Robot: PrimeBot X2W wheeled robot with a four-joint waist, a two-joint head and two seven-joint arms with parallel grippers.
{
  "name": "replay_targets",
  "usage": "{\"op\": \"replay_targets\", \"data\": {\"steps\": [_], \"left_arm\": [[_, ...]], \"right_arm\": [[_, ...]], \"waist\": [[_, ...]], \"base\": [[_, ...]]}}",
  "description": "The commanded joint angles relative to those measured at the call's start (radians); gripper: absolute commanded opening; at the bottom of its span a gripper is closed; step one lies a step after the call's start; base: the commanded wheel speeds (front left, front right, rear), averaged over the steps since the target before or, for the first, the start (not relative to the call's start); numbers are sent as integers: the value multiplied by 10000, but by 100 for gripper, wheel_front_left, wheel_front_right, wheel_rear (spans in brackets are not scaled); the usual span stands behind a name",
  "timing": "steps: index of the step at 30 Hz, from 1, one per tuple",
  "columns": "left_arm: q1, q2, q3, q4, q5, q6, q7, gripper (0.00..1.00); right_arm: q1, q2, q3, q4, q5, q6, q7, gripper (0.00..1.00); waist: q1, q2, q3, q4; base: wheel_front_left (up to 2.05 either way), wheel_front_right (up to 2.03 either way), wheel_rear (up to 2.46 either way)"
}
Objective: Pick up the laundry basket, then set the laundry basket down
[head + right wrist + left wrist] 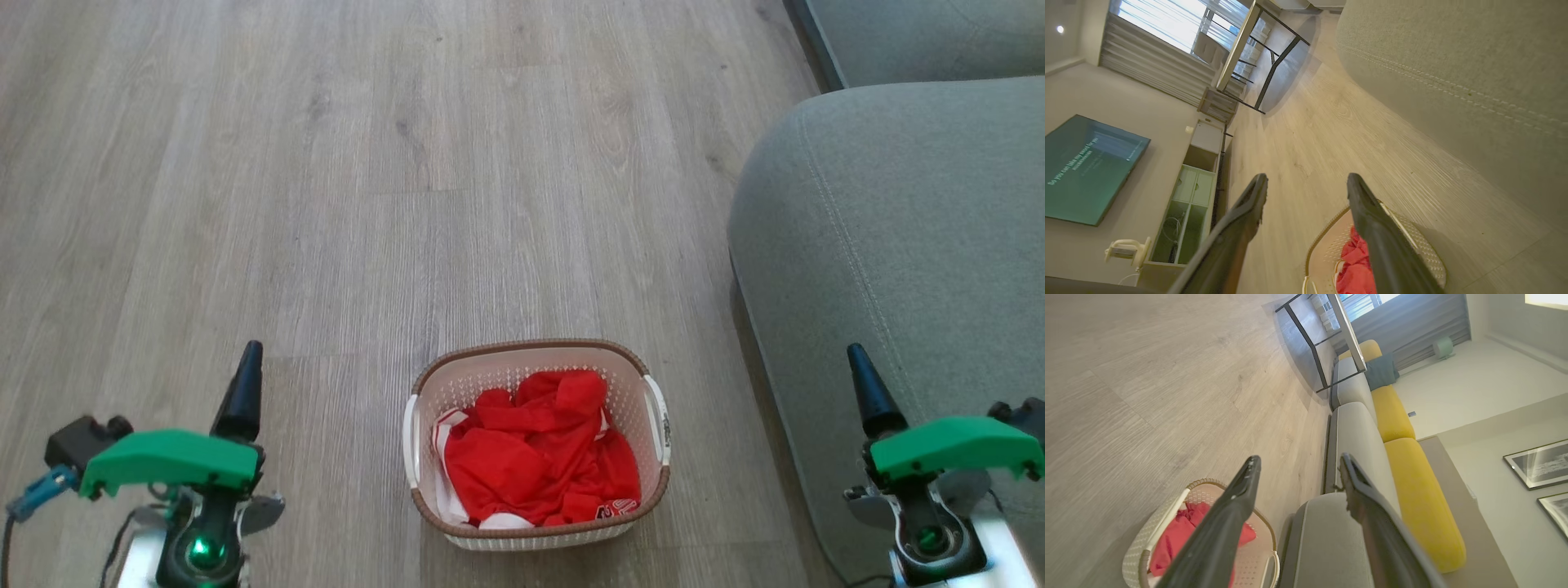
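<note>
The laundry basket [490, 376], holding red clothes [539, 449], sits on the floor [326, 204] beside the sofa [898, 245]. The left gripper [1300, 461] and right gripper [1307, 178] hang spread and empty. Pickup looks unstarted; next, each likely needs to reach a side handle [411, 441].

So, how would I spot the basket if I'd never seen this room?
Find the grey sofa on the right of the wooden floor. Left of its rounded end, on the floor, stands the basket. It is cream, perforated, brown-rimmed and holds red cloth.
</note>
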Motion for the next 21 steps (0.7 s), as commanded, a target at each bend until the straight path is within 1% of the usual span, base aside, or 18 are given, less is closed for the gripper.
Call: {"op": "replay_targets", "data": {"steps": [1,9,21], "left_arm": [[-701,330,28,-285,296,16,-129,100],[-845,573,-332,-57,1297,-63,-396,100],[-960,712,-563,230,2407,-41,-752,100]], "right_arm": [[-705,-279,100,-280,-367,-5,-165,100],[-890,-405,308,-83,-1688,-6,-429,100],[-1091,-620,828,137,-2982,-7,-779,100]], "waist": [[0,0,-6,-1],[0,0,-60,-4],[0,0,-110,20]], "base": [[0,0,0],[0,0,0],[0,0,0]]}}
